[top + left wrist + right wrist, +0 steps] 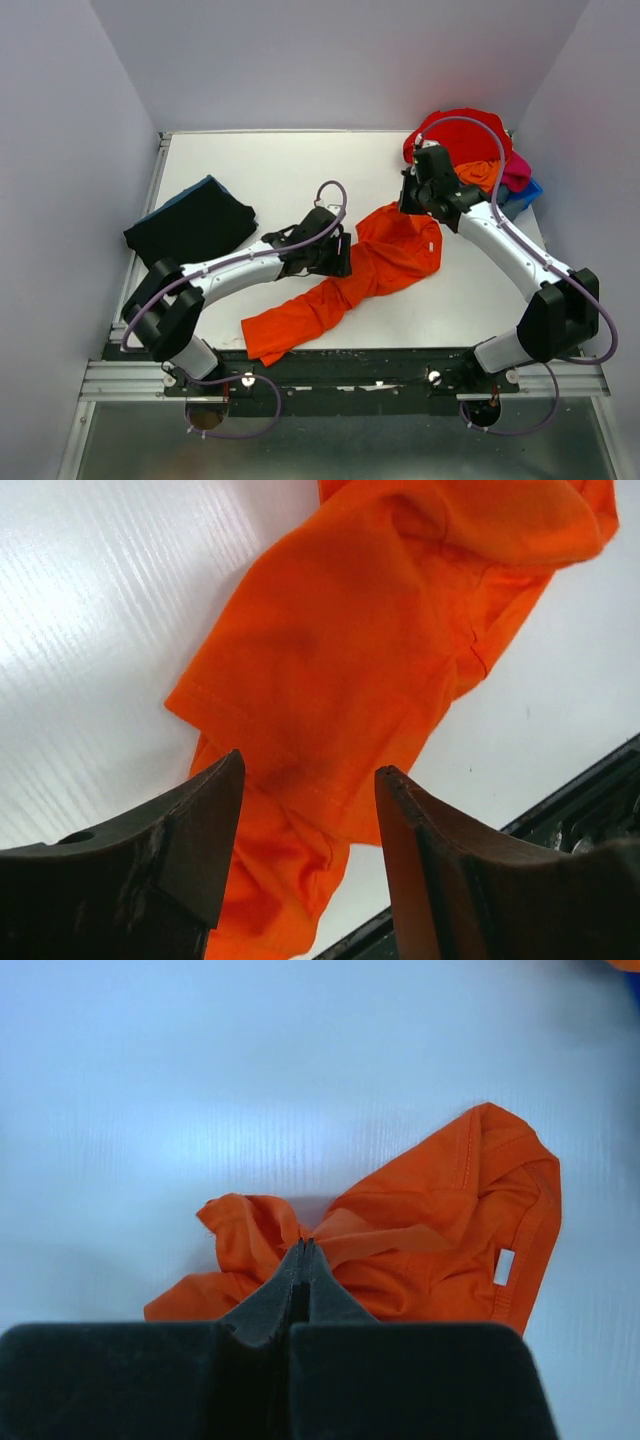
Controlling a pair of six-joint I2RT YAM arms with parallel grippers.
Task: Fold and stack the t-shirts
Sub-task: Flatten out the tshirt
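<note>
Two tools over my orange t-shirt [350,280]: right tool [305,1245] pressed together, above bunched cloth near the collar; left tool [310,765] spread just above the lower end. It lies rumpled on the desk [270,170], and I see a black t-shirt [190,225] folded far left.

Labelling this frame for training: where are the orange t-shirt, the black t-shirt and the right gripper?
orange t-shirt [395,255], top view, its bunched upper body.
black t-shirt [195,225], top view, middle of the folded cloth.
right gripper [305,1247], right wrist view, between its shut fingertips.
</note>
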